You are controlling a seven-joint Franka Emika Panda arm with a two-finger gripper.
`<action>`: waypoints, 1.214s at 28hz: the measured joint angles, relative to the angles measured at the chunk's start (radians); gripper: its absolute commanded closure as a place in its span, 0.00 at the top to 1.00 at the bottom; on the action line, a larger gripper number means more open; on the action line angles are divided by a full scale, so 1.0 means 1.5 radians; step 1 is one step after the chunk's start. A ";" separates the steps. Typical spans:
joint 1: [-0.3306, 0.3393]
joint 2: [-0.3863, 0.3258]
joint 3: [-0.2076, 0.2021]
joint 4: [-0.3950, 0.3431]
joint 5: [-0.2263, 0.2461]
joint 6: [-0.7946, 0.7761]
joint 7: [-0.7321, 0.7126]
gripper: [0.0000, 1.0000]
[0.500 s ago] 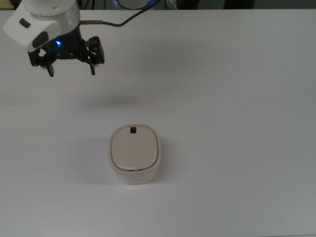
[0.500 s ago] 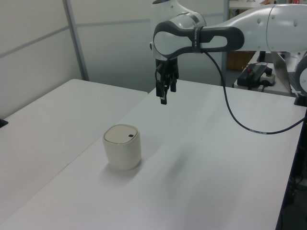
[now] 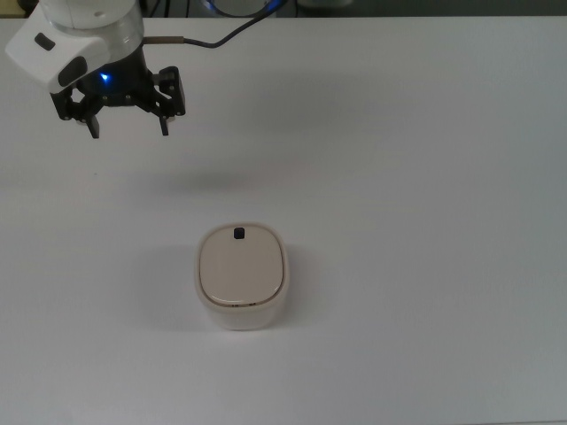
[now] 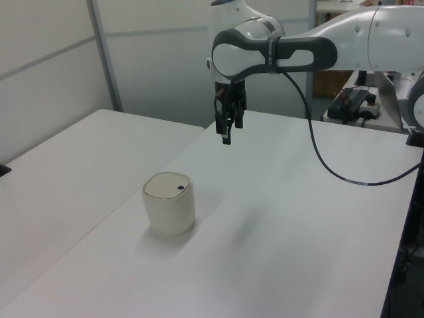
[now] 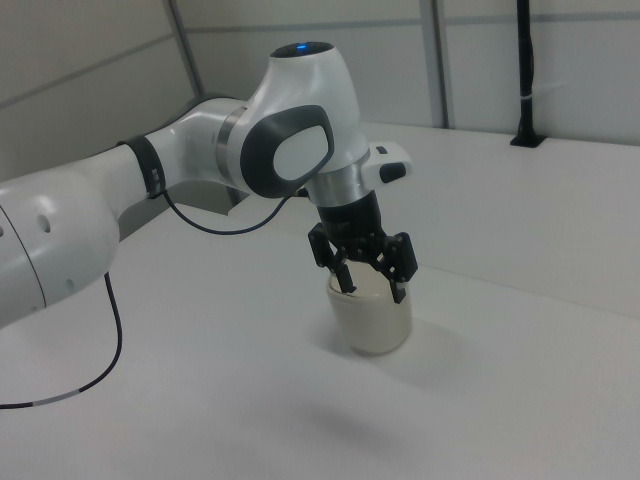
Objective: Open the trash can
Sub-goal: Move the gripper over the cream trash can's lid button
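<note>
The trash can (image 3: 241,275) is a small cream-beige bin with rounded corners, standing on the white table with its flat lid shut and a tiny black button (image 3: 238,234) at the lid's far edge. The left view shows the trash can (image 4: 169,203) low and left of centre. My gripper (image 3: 128,129) hangs open and empty in the air, well up and to the top view's left of the bin. From the left view the gripper (image 4: 226,134) is above and beyond the can. In the right view the gripper (image 5: 372,287) overlaps the trash can (image 5: 375,322), hiding its top.
The white table (image 3: 425,177) spreads wide around the bin. A black cable (image 4: 331,169) droops from the arm onto the table at the left view's right. A second table (image 4: 59,179) adjoins at the left view's left.
The gripper has stayed where it was in the top view; the trash can has not moved.
</note>
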 measured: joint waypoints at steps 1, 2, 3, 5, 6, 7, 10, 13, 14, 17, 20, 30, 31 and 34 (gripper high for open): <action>0.000 0.000 0.000 0.000 0.000 0.000 0.000 0.34; 0.000 0.000 0.000 0.000 0.000 0.000 0.000 0.23; 0.000 0.000 0.000 0.000 0.000 -0.001 0.000 0.04; 0.000 0.000 0.000 0.000 0.000 -0.002 0.000 0.00; -0.001 0.000 0.000 0.000 0.000 -0.003 0.000 0.00; -0.001 0.000 0.000 0.000 0.000 -0.004 0.000 0.00; -0.001 0.000 0.000 0.000 0.000 -0.009 0.000 0.00; -0.001 0.000 0.000 0.000 0.000 -0.019 0.000 0.00; -0.001 0.000 0.000 0.000 0.000 -0.022 0.000 0.00; -0.001 0.000 -0.001 0.000 0.000 -0.025 0.000 0.00; -0.001 0.000 -0.001 0.000 0.000 -0.025 0.000 0.00; 0.000 0.000 0.002 0.000 0.001 -0.025 -0.001 0.00; 0.001 0.000 0.003 0.000 0.002 -0.025 -0.001 0.00; 0.003 0.002 0.005 0.000 0.009 -0.025 -0.001 0.00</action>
